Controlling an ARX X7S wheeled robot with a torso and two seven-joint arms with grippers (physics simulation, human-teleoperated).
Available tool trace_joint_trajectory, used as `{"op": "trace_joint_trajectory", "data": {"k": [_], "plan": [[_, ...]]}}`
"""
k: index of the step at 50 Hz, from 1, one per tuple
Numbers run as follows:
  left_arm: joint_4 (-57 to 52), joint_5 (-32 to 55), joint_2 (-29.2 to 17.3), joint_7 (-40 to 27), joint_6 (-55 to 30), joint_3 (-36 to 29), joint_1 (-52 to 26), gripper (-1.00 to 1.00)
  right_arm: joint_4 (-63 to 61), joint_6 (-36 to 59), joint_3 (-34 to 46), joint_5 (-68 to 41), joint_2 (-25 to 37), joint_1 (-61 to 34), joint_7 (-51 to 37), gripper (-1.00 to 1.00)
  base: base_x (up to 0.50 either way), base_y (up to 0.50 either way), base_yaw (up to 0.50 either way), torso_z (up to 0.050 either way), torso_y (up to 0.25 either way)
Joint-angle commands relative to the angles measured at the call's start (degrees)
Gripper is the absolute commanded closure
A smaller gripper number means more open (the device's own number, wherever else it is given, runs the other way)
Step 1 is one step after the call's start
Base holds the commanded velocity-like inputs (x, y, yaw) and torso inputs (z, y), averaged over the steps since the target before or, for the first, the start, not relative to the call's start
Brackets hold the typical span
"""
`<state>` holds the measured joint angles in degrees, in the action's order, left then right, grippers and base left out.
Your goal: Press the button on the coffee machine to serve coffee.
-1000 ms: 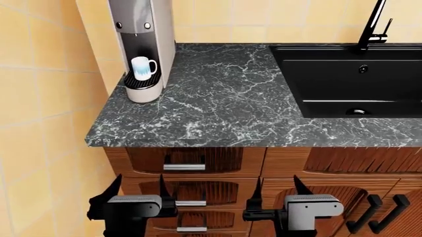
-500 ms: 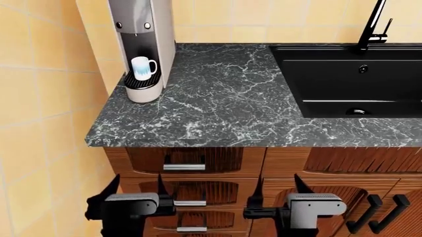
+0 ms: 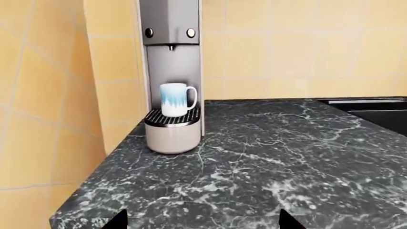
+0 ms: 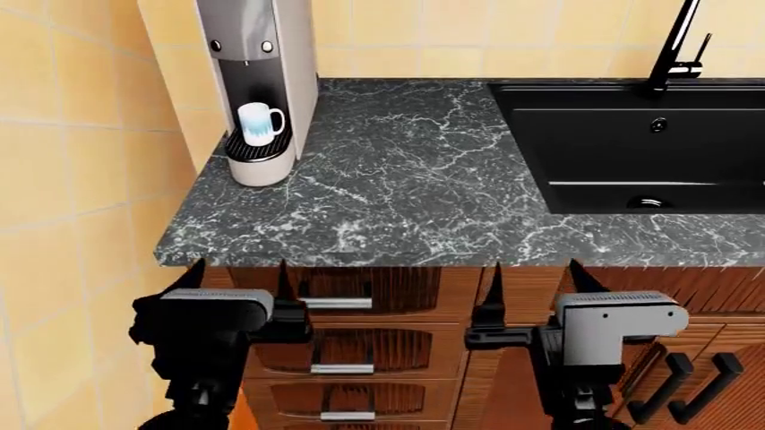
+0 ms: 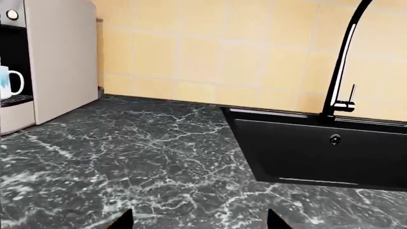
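Pressing has not begun: the tall slim grey-silver coffee machine (image 4: 254,81) stands at the far left corner of the dark marbled stone surface (image 4: 418,188), and neither arm touches it. The left pincer (image 4: 239,285) hangs in front of the surface edge with its two black fingers apart and nothing between them; from it, the machine lies well ahead and above, almost straight on. The right pincer (image 4: 535,287) is likewise spread and empty, with the machine well ahead and far off to its left, and the black rectangular sink (image 4: 633,143) with its black tall tap (image 4: 675,45) ahead to its right. A white mug with blue pattern (image 3: 176,99) already sits on the round black drip grille (image 3: 171,118) under the spout, so the cup is in place. Two small round buttons (image 3: 169,33) show on the machine's upper front face, above the mug. Judged from this, the task is at its very start: what is left is to raise a pincer, probably the left, to button height, advance it over the surface, and press one button.
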<state>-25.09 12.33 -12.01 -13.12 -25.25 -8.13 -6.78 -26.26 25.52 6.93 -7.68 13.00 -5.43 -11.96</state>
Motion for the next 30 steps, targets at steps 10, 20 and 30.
{"op": "trace_joint_trajectory", "data": {"k": [10,20,30], "plan": [[-13.84,4.39,-3.43,-1.95,-19.65,1.13,-8.80,-1.00,-13.91,18.04,-3.51,-3.92,2.97,-6.80,-1.24,-1.00,0.00,0.00,0.00,0.000,0.000],[-13.27,4.96,-3.65,-2.06,-18.35,2.55,-7.83,-1.00,-13.27,16.38,-3.36,-3.32,3.30,-5.54,-1.77,-1.00,0.17,0.01,0.00,0.000,0.000],[-12.76,4.73,-3.72,-2.33,-17.55,1.89,-7.45,-1.00,-12.59,15.56,-3.09,-3.08,3.50,-5.01,-2.12,-1.00,0.40,0.08,0.00,0.000,0.000]]}}
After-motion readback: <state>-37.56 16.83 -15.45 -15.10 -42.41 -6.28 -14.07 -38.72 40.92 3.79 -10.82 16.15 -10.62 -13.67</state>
